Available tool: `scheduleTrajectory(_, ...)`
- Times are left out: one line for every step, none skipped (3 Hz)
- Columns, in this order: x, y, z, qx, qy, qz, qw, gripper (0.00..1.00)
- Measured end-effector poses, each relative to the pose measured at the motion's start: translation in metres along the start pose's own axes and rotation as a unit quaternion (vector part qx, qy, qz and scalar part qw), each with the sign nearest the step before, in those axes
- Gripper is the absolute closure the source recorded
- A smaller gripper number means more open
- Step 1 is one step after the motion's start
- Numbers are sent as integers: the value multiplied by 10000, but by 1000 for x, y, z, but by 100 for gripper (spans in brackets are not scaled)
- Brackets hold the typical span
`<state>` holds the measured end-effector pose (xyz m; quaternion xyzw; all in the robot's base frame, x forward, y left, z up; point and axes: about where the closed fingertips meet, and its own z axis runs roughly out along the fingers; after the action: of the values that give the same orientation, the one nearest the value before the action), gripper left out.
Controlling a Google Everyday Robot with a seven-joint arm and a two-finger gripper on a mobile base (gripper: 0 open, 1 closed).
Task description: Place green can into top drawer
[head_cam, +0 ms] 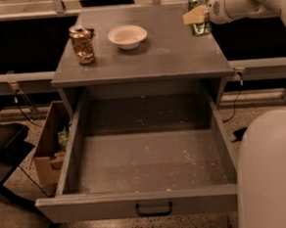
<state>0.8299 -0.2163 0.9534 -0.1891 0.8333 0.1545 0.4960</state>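
Note:
The green can (pixel 200 3) is at the right rear of the cabinet top (pixel 149 61), in my gripper (pixel 198 17). The gripper reaches in from the right on the white arm (pixel 238 1), shut on the can; one tan finger (pixel 194 16) crosses the can's front. I cannot tell whether the can rests on the top or hangs just above it. The top drawer (pixel 139 203) is pulled fully open below, with a speckled grey floor (pixel 151 159) and a dark handle (pixel 153 209). Nothing lies in it.
An orange-gold can (pixel 81 44) stands at the left of the cabinet top, a white bowl (pixel 127 36) beside it. A cardboard box (pixel 50 154) and a dark chair (pixel 3 145) are left of the drawer. My white body (pixel 269 171) fills the lower right.

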Motion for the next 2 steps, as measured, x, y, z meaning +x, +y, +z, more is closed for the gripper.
scheduleTrajectory(29, -3, -19, -38, -301, -88, 9995, 100)
scheduleTrajectory(62, 18, 3, -299, -167, -73, 9994, 100)
